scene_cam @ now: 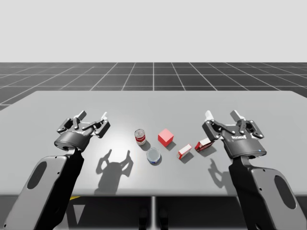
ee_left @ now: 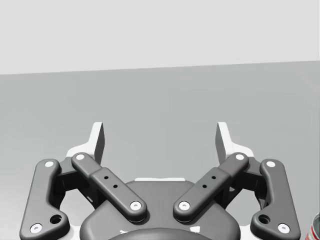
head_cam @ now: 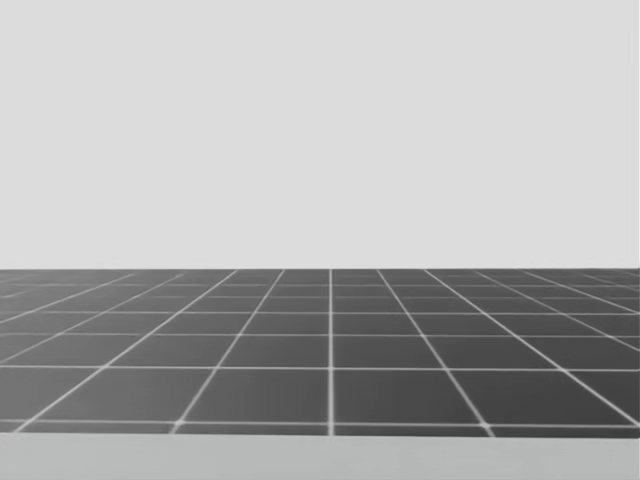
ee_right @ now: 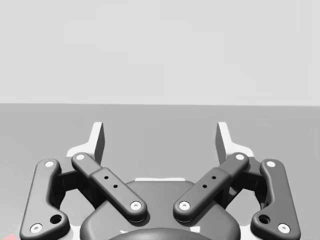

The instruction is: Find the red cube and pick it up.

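Holds left hand point(scene_cam: 92, 116) and right hand point(scene_cam: 222, 116) spread, empty, above the surface point(scene_cam: 153, 103); seems at the finding step, with the red cube point(scene_cam: 165, 137) mid-surface beside a striped can point(scene_cam: 140, 136); calls for looking down first.

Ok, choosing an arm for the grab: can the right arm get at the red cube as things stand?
Probably yes. The right gripper is open and empty, and the red cube stands apart from its neighbours. Two red-and-white boxes lie on that side of it, so coming from above looks safer.
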Controlling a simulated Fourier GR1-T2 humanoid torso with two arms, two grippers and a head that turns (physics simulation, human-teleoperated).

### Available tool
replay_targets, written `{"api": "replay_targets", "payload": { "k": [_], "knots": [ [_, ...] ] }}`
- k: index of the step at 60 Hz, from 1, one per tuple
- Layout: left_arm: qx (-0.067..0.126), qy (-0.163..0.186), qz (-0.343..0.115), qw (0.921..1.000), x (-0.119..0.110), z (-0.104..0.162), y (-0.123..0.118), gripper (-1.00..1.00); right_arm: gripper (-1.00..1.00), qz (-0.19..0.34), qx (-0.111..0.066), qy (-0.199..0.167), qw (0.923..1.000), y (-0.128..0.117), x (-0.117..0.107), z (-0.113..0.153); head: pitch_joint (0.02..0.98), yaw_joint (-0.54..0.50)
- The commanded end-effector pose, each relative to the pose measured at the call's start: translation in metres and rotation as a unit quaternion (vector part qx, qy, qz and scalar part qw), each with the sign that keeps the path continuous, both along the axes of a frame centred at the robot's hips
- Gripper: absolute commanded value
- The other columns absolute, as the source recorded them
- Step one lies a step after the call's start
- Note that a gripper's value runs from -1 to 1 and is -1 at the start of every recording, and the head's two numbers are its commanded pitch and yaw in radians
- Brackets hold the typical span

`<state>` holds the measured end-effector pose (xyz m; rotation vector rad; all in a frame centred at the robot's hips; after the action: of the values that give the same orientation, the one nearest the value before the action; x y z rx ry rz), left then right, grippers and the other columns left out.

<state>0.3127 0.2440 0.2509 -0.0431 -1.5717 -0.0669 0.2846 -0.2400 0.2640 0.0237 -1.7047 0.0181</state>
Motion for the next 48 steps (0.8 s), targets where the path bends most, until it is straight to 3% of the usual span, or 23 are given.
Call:
{"api": "replay_targets", "payload": {
  "k": [1,16,48],
  "knots": [
    [0.0,0.0,0.001,1.0,-0.0007,0.0008,0.0,-1.0,-1.0,-0.025,-0.002,0.005,0.9997,0.0008,-0.0013,-0.0011,0.082,0.02],
    [-0.001,0.0,0.001,1.0,-0.0013,0.0012,-0.0006,-1.0,-1.0,-0.024,0.011,0.015,0.9995,-0.0028,0.0024,-0.0002,0.147,0.02],
    [0.007,-0.002,-0.001,1.0,-0.0014,-0.001,-0.002,-1.0,-1.0,-0.022,0.004,0.017,0.9996,0.0005,0.0034,-0.0029,0.593,0.0]
  ]
}}
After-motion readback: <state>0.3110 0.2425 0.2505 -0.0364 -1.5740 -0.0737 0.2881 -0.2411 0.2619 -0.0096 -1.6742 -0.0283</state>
